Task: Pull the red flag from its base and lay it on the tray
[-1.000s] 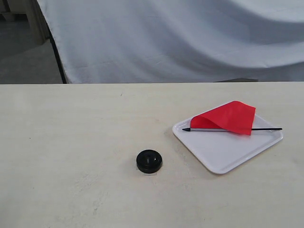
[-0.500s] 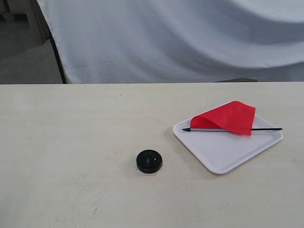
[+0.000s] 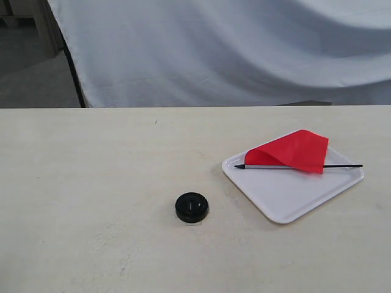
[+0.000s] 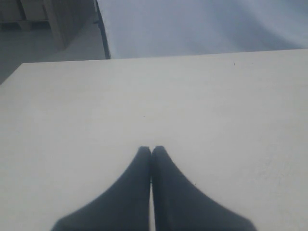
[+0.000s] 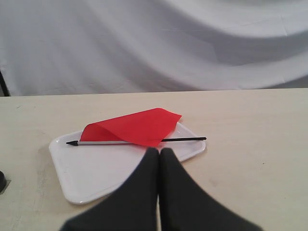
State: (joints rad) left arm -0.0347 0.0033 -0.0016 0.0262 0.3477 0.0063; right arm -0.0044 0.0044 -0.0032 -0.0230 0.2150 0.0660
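Observation:
The red flag (image 3: 293,151) lies flat across the far part of the white tray (image 3: 287,198) on the right of the table, its stick pointing left with the black tip just inside the rim. The round black base (image 3: 192,207) stands alone on the table left of the tray, nothing in its hole. Neither gripper shows in the exterior view. In the right wrist view my right gripper (image 5: 159,151) is shut and empty, short of the flag (image 5: 134,126) and the tray (image 5: 91,168). My left gripper (image 4: 151,149) is shut over bare table.
A white cloth backdrop (image 3: 232,49) hangs behind the table's far edge. The pale tabletop (image 3: 91,183) spreads wide to the left of the base. A sliver of the base (image 5: 2,180) shows at the edge of the right wrist view.

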